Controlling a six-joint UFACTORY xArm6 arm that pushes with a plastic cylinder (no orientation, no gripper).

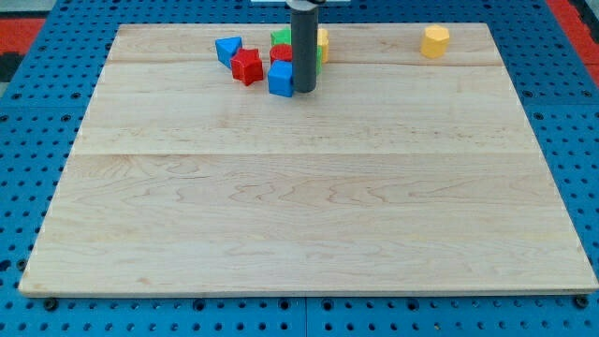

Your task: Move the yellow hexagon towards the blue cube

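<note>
The yellow hexagon (435, 41) lies near the view's top right of the wooden board (309, 206). The blue cube (280, 79) sits at the top centre-left, at the lower edge of a cluster of blocks. My tip (305, 91) rests on the board just to the right of the blue cube, touching or nearly touching it, and far to the left of the yellow hexagon. The rod hides part of the cluster behind it.
In the cluster: a red star-shaped block (247, 65), a blue triangular block (227, 49), a red block (282, 53), a green block (280, 38) and a yellow block (322, 41), partly hidden. A blue pegboard (37, 140) surrounds the board.
</note>
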